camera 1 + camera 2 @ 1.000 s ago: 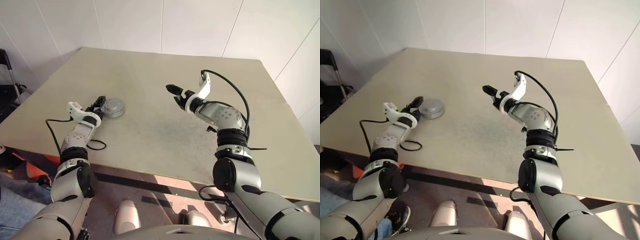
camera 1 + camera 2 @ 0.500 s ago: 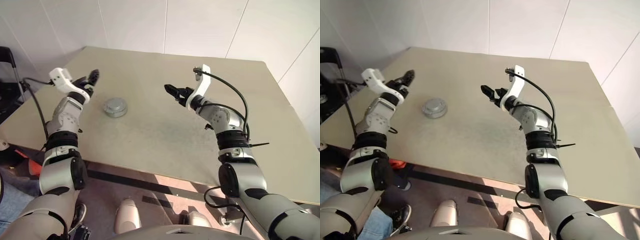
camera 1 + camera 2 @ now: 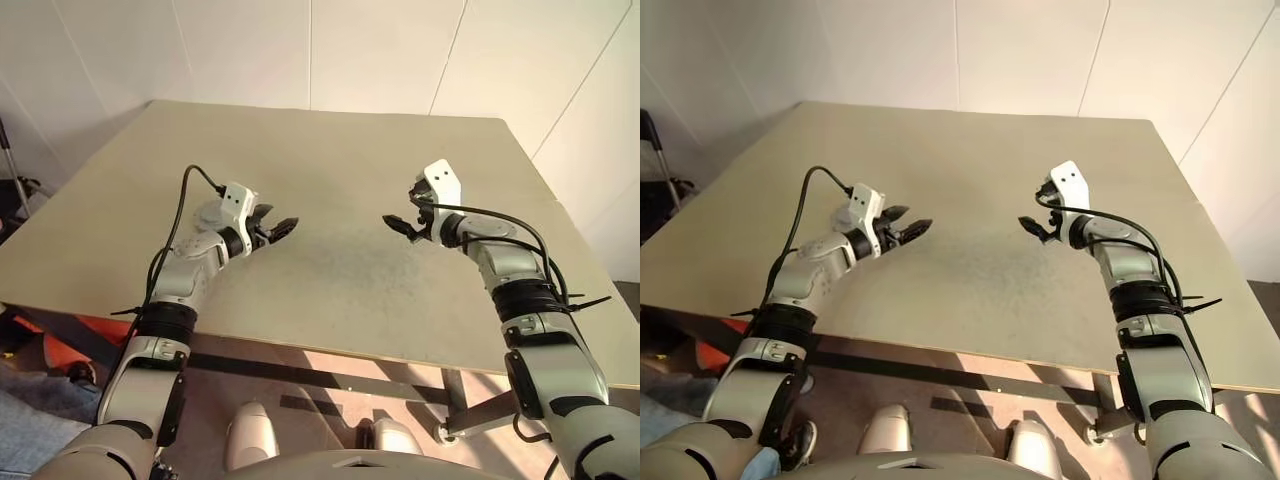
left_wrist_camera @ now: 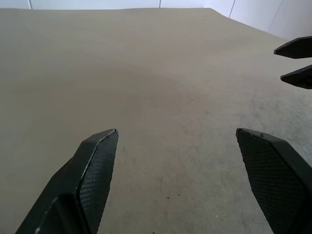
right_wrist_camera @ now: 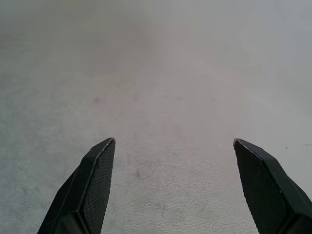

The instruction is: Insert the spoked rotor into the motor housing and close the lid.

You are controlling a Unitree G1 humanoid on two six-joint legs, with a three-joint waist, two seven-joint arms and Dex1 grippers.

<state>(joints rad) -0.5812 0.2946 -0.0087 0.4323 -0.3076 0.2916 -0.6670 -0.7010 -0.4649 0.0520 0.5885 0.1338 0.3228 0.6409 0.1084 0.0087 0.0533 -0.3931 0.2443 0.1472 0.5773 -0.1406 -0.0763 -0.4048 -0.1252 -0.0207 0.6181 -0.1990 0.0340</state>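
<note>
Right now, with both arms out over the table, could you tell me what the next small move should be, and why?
Probably draw the left tool back a little toward the robot. Both it and the right tool are open, hold nothing and face each other above the bare table, while the motor housing lies half hidden behind the left wrist, so its lid cannot be checked.

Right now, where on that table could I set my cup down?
The table is bare between the left gripper and right gripper, and across the far half towards the wall. It is crowded only by the left wrist, where the motor housing sits half hidden.
</note>
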